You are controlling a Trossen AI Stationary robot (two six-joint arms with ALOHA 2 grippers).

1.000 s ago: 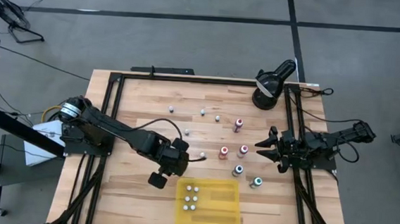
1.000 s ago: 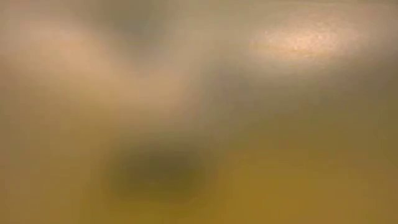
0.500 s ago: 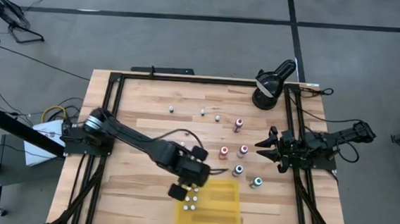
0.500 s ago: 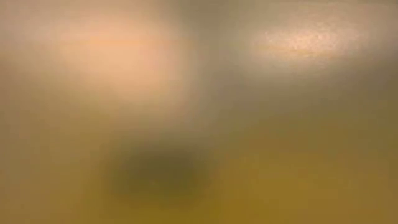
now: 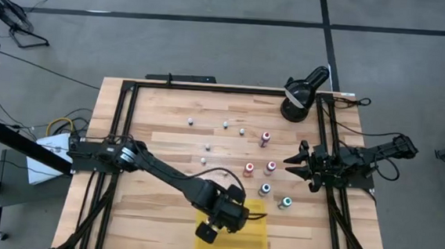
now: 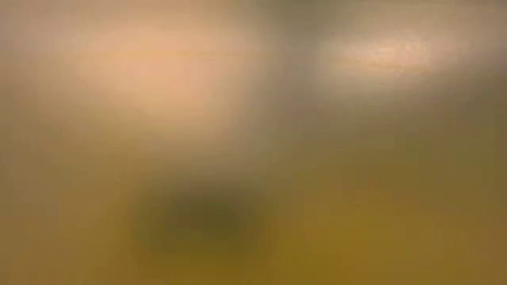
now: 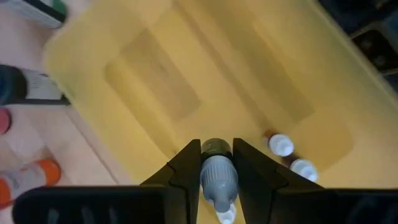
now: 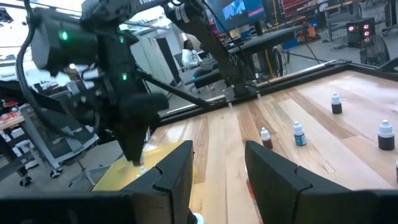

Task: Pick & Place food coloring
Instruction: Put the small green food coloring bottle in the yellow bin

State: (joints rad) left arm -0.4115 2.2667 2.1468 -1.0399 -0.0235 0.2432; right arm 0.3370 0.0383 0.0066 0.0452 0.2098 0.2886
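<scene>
A yellow tray (image 5: 252, 235) lies near the table's near edge; in the left wrist view the tray (image 7: 155, 74) holds small white-capped bottles (image 7: 281, 145). My left gripper (image 5: 230, 213) hangs above it, shut on a small food coloring bottle (image 7: 217, 173) with a pale grey cap. Several more bottles stand on the wood, such as a pink-capped bottle (image 5: 265, 138) and a teal-capped bottle (image 5: 284, 202). My right gripper (image 5: 294, 162) waits open at the table's right side. The low view is a blur. My left gripper pinches the food coloring bottle between its two fingers (image 7: 186, 168), one on each side, just around the cap (image 7: 217, 180). The fingers come from above, pointing down. The bottle is lifted clear, over the tray's floor.
Loose bottles are spread over the table's middle and right, between the tray and my right gripper. A black lamp-like stand (image 5: 299, 94) sits at the far right corner. Black frame rails (image 5: 124, 133) run along the table's left and right sides.
My left gripper has travelled from the table's middle toward the right and the near edge, carrying the bottle, and now stands over the yellow tray. It stayed shut.
</scene>
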